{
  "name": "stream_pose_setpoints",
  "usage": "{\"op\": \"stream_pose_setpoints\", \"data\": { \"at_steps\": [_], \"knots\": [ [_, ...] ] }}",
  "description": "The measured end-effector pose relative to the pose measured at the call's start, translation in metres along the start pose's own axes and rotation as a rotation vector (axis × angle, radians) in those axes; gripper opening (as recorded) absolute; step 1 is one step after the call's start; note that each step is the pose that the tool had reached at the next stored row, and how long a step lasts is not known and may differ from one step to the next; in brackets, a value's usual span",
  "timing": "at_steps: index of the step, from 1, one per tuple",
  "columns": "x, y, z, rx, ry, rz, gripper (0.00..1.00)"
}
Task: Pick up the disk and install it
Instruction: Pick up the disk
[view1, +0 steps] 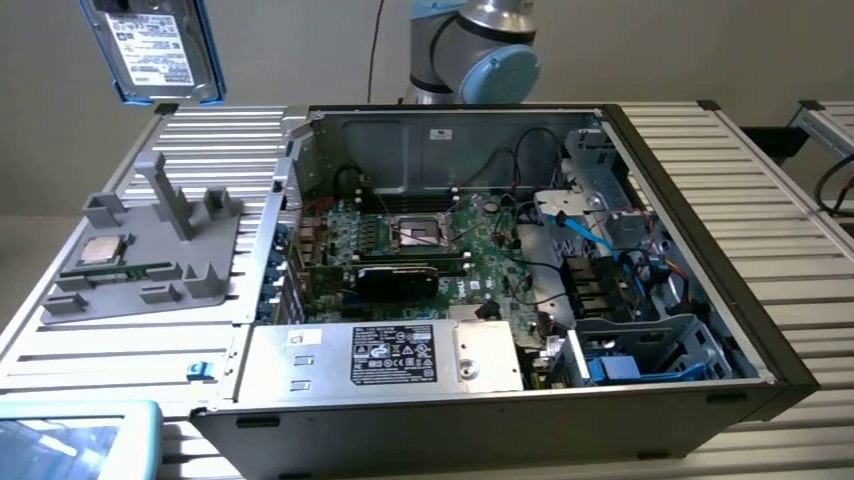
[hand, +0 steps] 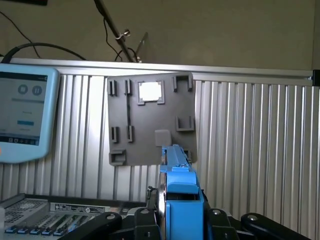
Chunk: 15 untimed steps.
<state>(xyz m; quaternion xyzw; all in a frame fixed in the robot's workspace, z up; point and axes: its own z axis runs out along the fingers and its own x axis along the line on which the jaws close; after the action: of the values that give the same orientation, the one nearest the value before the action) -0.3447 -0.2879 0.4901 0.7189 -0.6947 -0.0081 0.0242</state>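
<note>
The disk (view1: 154, 45), a silver-grey drive with a white label in a blue carrier frame, hangs high in the air above the table's far corner, at the exterior view's left. In the wrist view the blue carrier edge of the disk (hand: 180, 195) stands upright between the black fingers of my gripper (hand: 180, 222), which is shut on it. Below and beyond it lies the grey fixture plate (hand: 150, 120). The open computer case (view1: 534, 250) sits in the middle of the table, to the exterior view's right of the disk.
The grey fixture plate (view1: 147, 250) carries a small square CPU chip (view1: 102, 250). A silver power supply box (view1: 387, 355) fills the case's near corner, and a drive cage (view1: 647, 350) sits at its right. A light-blue tablet (view1: 67, 440) lies nearby. The arm's base (view1: 467, 50) stands behind the case.
</note>
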Motion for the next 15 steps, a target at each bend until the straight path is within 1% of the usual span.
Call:
{"op": "stream_pose_setpoints", "data": {
  "at_steps": [10, 15],
  "knots": [
    [0.008, -0.0441, -0.0069, 0.0001, -0.0007, 0.000, 0.37],
    [0.014, -0.0658, -0.0095, 0.0002, -0.0022, 0.000, 0.37]
  ]
}}
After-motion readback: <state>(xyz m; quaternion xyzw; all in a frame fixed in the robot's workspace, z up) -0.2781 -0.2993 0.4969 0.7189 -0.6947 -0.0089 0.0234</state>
